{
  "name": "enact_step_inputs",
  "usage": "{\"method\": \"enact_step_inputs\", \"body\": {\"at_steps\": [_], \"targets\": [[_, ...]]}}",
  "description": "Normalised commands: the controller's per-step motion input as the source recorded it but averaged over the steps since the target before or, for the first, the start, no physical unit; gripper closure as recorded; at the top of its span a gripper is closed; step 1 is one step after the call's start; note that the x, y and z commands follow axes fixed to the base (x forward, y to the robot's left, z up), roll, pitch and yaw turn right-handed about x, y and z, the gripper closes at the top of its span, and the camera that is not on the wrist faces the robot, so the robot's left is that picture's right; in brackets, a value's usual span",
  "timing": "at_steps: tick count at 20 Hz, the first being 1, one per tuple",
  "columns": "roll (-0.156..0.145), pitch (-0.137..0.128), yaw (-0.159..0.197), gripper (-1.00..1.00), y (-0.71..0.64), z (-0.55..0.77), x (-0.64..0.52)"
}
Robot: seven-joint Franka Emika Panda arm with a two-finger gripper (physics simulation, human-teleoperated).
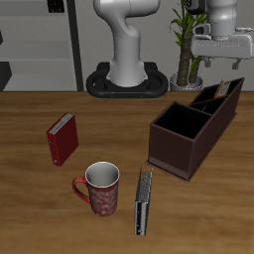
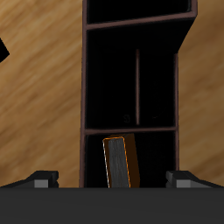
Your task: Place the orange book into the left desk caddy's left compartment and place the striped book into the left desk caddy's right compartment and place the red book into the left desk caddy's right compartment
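The claw [image 1: 220,58] hangs open and empty above the left desk caddy [image 1: 184,149], partly cut off. The orange book [image 2: 120,161] stands tilted in the left compartment [image 2: 131,159]; its dark interior hides details.

Tabletop [image 1: 40,198]: brown wood grain, matt. Long dark brown desk caddy [image 1: 184,149]: smooth matt walls, black interior. Red patterned mug [image 1: 100,189]: glossy, ceramic-looking. White robot arm [image 1: 127,40]: smooth gloss.

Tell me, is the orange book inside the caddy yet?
Yes. The orange book stands leaning inside the left desk caddy, within its slant-walled left compartment.
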Motion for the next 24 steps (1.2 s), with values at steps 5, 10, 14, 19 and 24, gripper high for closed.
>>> {"method": "enact_step_inputs", "body": {"at_steps": [5, 10, 14, 19, 24], "targets": [[-0.047, 0.028, -0.001, -1.0, -0.19, 0.14, 0.2], [-0.109, -0.005, 0.019, -1.0, -0.3, 0.31, 0.39], [-0.075, 0.017, 0.102, -1.0, -0.03, 0.16, 0.42], [-0.053, -0.001, 0.088, -1.0, 0.03, 0.22, 0.45], [-0.035, 0.019, 0.062, -1.0, -0.01, 0.25, 0.46]]}}
